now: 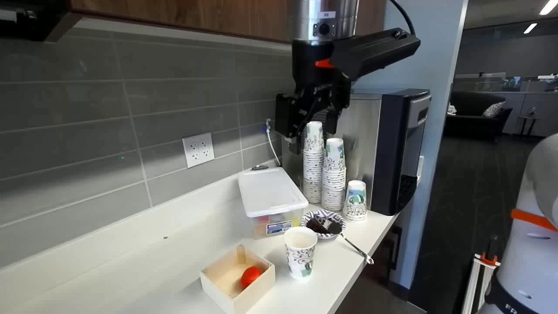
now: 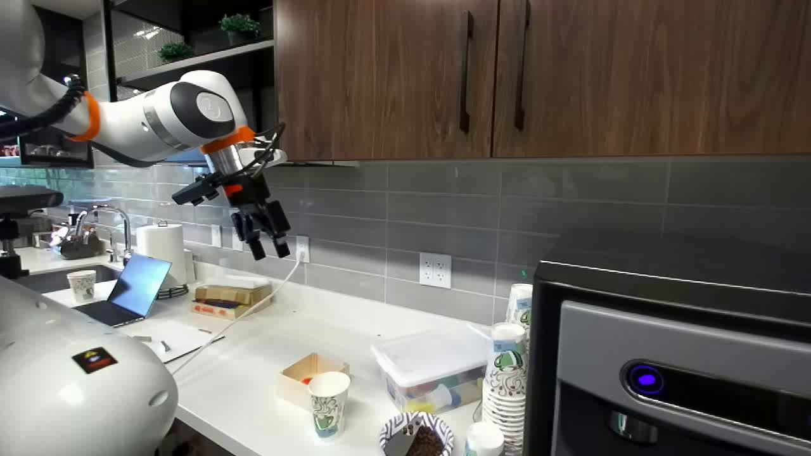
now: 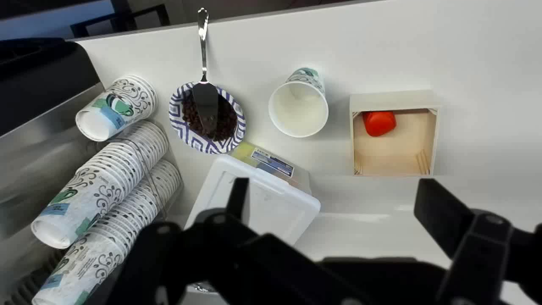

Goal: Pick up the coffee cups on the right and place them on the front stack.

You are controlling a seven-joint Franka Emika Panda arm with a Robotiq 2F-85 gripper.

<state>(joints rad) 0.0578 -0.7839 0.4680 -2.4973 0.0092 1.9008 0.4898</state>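
Counter [image 1: 165, 261] bright, tile wall [image 1: 65, 104] dimmer; ceiling lights [image 1: 548, 6] glowing beyond; hand [image 3: 333, 190] dark, blurred in wrist view.

Coffee cups [image 1: 355, 200] & front stack [image 1: 334, 176], ctr-rt in an exterior view: smooth matt paper. Wrist view: spatula handle [image 3: 203, 51], upper lt, glossy metal; box [image 3: 391, 101], rt, bare wood; tub lid [image 3: 273, 205], lwr ctr, smooth plastic; bench [image 3: 474, 63], smooth; hand [image 3: 335, 192], btm, matt.

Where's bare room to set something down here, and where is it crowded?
Bare counter lies between the wooden box and the white cable. A narrower strip runs between the single cup and the counter's front edge. It is crowded beside the machine, where the short cup stack, front column, its twin, the bowl and lidded bin bunch together.
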